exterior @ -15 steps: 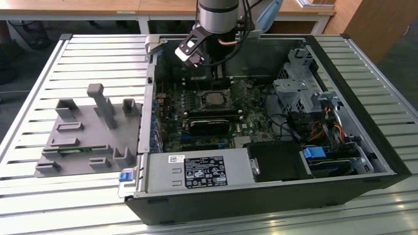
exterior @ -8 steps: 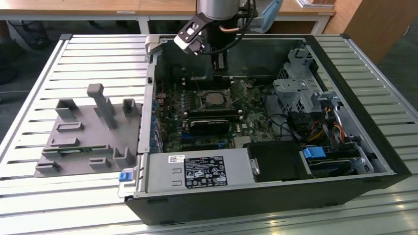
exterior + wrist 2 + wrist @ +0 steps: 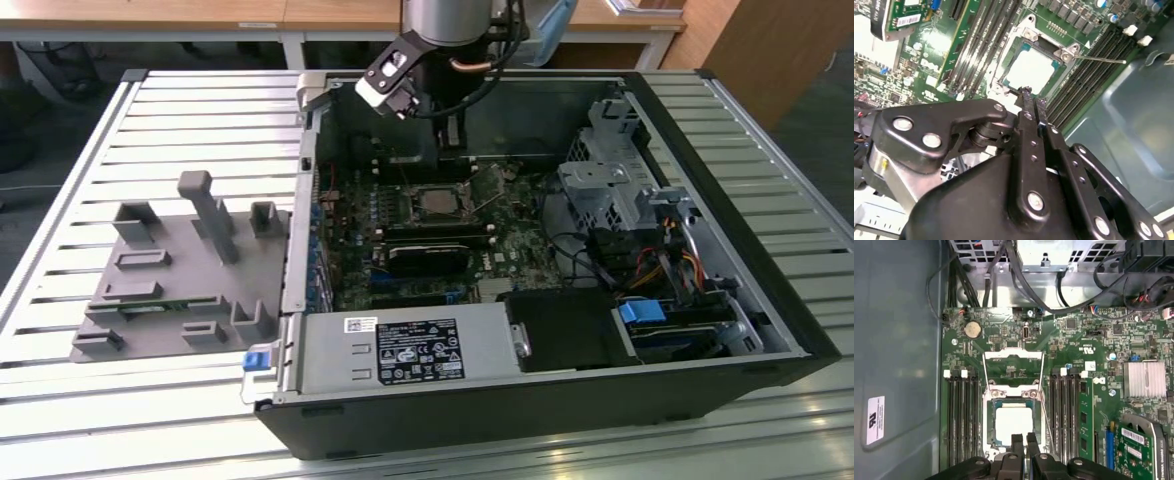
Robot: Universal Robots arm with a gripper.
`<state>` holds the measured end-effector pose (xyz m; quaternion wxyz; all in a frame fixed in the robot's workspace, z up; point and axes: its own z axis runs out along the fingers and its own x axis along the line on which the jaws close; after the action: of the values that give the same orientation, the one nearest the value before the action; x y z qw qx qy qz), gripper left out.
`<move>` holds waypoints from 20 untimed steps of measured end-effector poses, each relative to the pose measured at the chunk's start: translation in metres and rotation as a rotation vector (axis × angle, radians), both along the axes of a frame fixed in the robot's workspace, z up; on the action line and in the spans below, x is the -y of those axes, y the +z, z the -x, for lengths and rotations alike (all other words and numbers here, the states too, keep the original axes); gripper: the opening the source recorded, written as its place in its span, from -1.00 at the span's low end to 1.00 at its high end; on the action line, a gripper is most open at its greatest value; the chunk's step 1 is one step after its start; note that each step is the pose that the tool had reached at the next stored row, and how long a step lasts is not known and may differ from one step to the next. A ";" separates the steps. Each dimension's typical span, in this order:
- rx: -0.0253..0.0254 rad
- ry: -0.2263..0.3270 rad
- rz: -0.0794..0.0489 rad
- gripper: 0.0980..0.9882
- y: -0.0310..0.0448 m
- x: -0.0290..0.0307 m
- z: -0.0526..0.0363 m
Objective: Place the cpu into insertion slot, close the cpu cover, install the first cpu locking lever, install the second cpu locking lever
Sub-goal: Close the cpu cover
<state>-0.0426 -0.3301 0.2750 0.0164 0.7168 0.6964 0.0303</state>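
Exterior view is showing a slatted metal table (image 3: 80, 420) carrying an open black computer case (image 3: 534, 420). The case is lying on its side with the motherboard (image 3: 514, 255) facing up. A grey plastic fixture (image 3: 174, 270) is sitting on the table beside the case wall on the exterior view's left. The arm (image 3: 447, 20) is hanging over the case's far edge. The gripper (image 3: 454, 148) is hovering inside the case, high above the board and near the insertion slot (image 3: 434, 203), which is lying about midway across the board.

In the first wrist view the cpu (image 3: 1014, 425) is sitting flat in the insertion slot (image 3: 988, 432), silvery face up and square with the metal rim. The cpu cover (image 3: 1013, 354) is standing open, swung away from the chip at the slot's edge, so the chip is lying uncovered. Rows of black memory slots (image 3: 961, 420) are running along two opposite sides of the socket. The gripper (image 3: 1024, 447) is hovering high above the slot, about over the cpu. Its fingers (image 3: 1017, 445) are clenched almost together and are gripping nothing.

In the second wrist view the gripper (image 3: 1033, 97) is pointing at the cpu (image 3: 1031, 67) from above it, not touching it. A thin locking lever (image 3: 1099, 59) is sticking out sideways from a corner of the socket, unlatched.
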 end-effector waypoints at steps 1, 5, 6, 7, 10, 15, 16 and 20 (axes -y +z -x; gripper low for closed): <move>-0.0021 0.000 -0.001 -0.84 -0.0001 0.0000 -0.0021; -0.0145 0.001 -0.011 -0.84 -0.0003 0.0002 -0.0152; -0.0150 0.004 -0.015 -0.84 -0.0005 0.0001 -0.0180; -0.0150 0.008 -0.016 -0.84 -0.0009 0.0001 -0.0204; -0.0152 0.028 -0.016 -0.84 -0.0021 0.0001 -0.0248; -0.0161 0.035 -0.016 -0.84 -0.0039 0.0001 -0.0338; -0.0165 0.035 -0.016 -0.84 -0.0040 0.0001 -0.0358; -0.0176 0.035 -0.016 -0.84 -0.0044 -0.0002 -0.0434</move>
<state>0.0008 -0.3299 0.2706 0.0040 0.7048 0.7088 0.0298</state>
